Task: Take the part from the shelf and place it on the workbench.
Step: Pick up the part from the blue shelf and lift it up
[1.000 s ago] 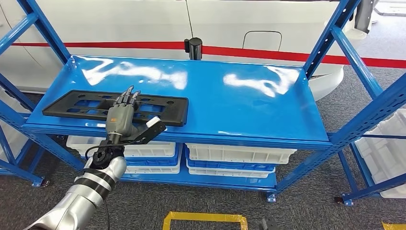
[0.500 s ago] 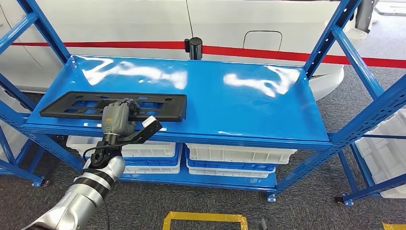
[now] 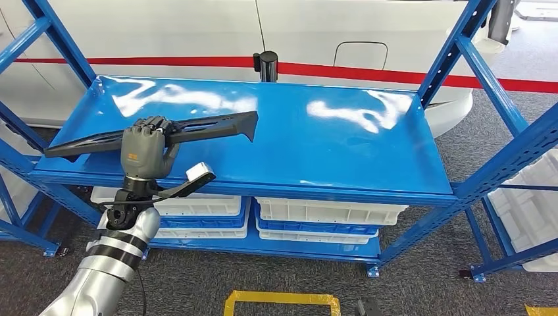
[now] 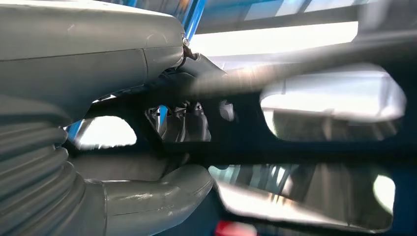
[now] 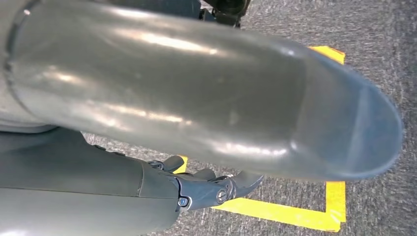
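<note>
The part [image 3: 197,127], a long flat black plate pierced by rounded cut-outs, is seen in the left half of the head view, lifted off the blue shelf [image 3: 329,145] and tilted so that mostly its edge is presented. It is gripped near its middle by the left hand [image 3: 143,149], whose fingers are curled over its upper edge; its left end hangs over the shelf's left rim, while its hooked right end is raised above the shelf surface, left of centre. Wide bare shelf surface is left to the right of the part, bounded by the raised front lip and the slanted blue uprights [image 3: 487,72] at the right of the frame. White bins [image 3: 329,210] are stored on the level below. In the left wrist view the part [image 4: 295,147] is shown close and blurred, its cut-outs bright. The right hand [image 5: 206,189] is seen over grey carpet and yellow floor tape [image 5: 295,211], its fingers curled in with nothing held
</note>
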`<state>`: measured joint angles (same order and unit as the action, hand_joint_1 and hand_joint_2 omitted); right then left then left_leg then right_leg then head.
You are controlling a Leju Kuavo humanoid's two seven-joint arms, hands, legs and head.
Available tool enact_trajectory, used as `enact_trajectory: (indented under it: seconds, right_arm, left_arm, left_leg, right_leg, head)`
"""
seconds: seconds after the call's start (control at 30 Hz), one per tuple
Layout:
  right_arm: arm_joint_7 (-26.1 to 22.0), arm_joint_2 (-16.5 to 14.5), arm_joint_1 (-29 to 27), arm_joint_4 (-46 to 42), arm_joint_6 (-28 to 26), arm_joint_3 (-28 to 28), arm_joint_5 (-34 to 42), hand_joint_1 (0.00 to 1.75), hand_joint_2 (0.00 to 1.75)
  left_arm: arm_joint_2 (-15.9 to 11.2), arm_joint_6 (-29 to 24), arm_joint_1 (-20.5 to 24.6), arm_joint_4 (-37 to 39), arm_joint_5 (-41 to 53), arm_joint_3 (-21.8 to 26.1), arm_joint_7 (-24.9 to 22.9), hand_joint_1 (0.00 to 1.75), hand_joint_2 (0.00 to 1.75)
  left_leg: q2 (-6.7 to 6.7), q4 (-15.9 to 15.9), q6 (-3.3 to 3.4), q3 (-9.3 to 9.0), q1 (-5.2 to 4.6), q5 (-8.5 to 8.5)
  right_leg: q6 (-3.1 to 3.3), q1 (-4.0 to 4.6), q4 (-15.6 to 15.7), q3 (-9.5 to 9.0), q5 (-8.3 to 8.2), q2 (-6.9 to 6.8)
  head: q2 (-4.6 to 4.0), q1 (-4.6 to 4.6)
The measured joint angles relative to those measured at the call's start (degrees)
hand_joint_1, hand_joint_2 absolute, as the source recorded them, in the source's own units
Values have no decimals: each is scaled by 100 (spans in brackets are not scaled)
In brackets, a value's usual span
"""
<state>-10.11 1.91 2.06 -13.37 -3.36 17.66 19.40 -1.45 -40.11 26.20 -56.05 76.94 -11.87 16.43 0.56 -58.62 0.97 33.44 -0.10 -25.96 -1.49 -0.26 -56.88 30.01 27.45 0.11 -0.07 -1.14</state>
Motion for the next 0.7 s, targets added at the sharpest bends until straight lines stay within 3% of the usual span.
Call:
enact_trajectory:
  seconds: [0.2, 0.4, 0.57, 0.63, 0.7]
  right_arm:
    - [65, -25, 69, -6, 18, 1, -99, 0, 0]
    - [97, -50, 118, -16, 23, 2, -127, 0, 0]
    - [107, -75, 147, -16, 23, 0, -138, 0, 0]
    - [109, -72, 164, -16, 23, 0, -140, 0, 0]
    - [115, -69, 183, -17, 21, 1, -143, 0, 0]
  left_arm:
    - [4, -2, -134, -1263, 647, 444, 203, 175, 175]
    - [-11, 0, -203, -1811, 764, 499, 145, 175, 175]
    - [-64, 1, -219, -2006, 878, 498, 5, 175, 175]
    - [-83, 1, -213, -2080, 913, 479, -73, 175, 175]
    - [-106, 1, -213, -2131, 932, 451, -144, 175, 175]
  left_leg:
    - [1, 0, 0, 1, 0, 0]
    - [2, 0, 0, 0, 0, 1]
    - [3, -8, 72, 10, -14, 23]
    - [-13, 66, 130, -8, 25, 85]
    - [-28, 108, 165, 8, 53, 134]
  right_leg:
    - [0, 0, 0, -1, 0, -1]
    - [0, 0, 0, -2, 0, -2]
    - [-66, -31, 21, 4, -32, 0]
    - [-70, -30, -130, 94, 74, 2]
    - [-46, -45, -744, 396, 370, 3]
  head:
    - [0, 0]
    - [0, 1]
    - [0, -4]
    - [0, 9]
    - [0, 37]
